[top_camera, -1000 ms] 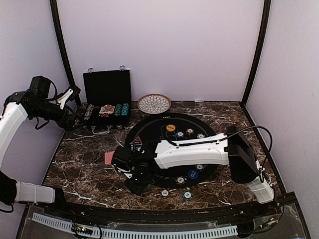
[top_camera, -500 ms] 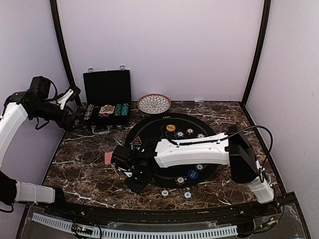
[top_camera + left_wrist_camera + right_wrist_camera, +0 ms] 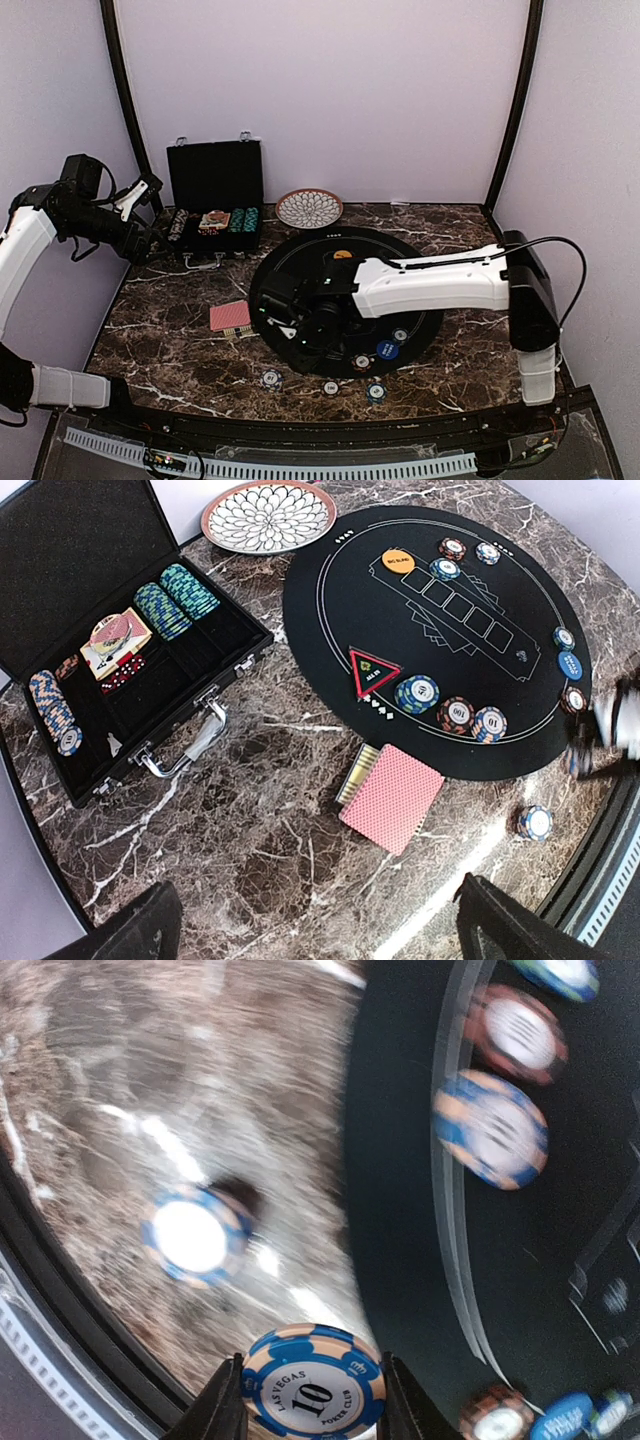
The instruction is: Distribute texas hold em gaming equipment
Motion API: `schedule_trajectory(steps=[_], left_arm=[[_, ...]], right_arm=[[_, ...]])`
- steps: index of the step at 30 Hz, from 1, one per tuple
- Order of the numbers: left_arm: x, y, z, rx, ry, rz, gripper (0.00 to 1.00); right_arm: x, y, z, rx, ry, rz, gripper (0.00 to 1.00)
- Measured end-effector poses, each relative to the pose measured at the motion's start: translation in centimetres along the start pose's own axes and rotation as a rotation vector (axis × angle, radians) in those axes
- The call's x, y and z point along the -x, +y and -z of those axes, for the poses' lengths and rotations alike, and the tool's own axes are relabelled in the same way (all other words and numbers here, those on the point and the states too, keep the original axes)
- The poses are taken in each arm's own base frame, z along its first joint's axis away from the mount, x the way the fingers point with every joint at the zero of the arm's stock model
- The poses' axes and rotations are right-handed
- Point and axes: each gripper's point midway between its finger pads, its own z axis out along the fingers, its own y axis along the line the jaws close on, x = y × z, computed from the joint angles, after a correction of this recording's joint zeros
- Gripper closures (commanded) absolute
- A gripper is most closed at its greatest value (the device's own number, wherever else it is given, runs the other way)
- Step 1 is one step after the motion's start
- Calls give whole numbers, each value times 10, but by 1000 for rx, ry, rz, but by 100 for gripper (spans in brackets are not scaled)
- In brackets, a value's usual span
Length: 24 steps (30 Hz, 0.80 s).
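My right gripper (image 3: 308, 340) hangs over the near left part of the round black mat (image 3: 300, 255). It is shut on a blue and peach "10" poker chip (image 3: 313, 1385), held on edge between both fingers. The red-backed card deck (image 3: 230, 316) lies on the marble left of the mat, and shows in the left wrist view (image 3: 392, 796). A red triangle marker (image 3: 372, 670), several chips (image 3: 456, 715), an orange button (image 3: 398, 561) and a blue button (image 3: 570, 665) lie on the mat. My left gripper (image 3: 320, 930) is open and empty, raised at the far left (image 3: 140, 215).
An open black case (image 3: 215, 190) with chip stacks stands at the back left, with a patterned dish (image 3: 309, 208) beside it. Loose chips lie on the marble by the near edge (image 3: 271, 378), (image 3: 330, 387), (image 3: 376, 391). A rail runs along the table's front.
My right arm has swung right, from the mat's left edge to over the mat. The card deck is now uncovered and a chip shows on the marble near the front left. The left arm has not moved.
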Motion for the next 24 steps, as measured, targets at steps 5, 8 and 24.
schedule_trajectory(steps=[5, 8, 24], left_arm=[[-2, 0, -2, -4, 5, 2, 1], [-3, -1, -2, -5, 6, 0, 1], [-4, -3, -4, -18, 7, -2, 1]], right_arm=[[-27, -75, 25, -63, -11, -191, 100], [-47, -119, 34, -111, -19, -313, 100], [-149, -238, 28, -292, 63, -695, 99]])
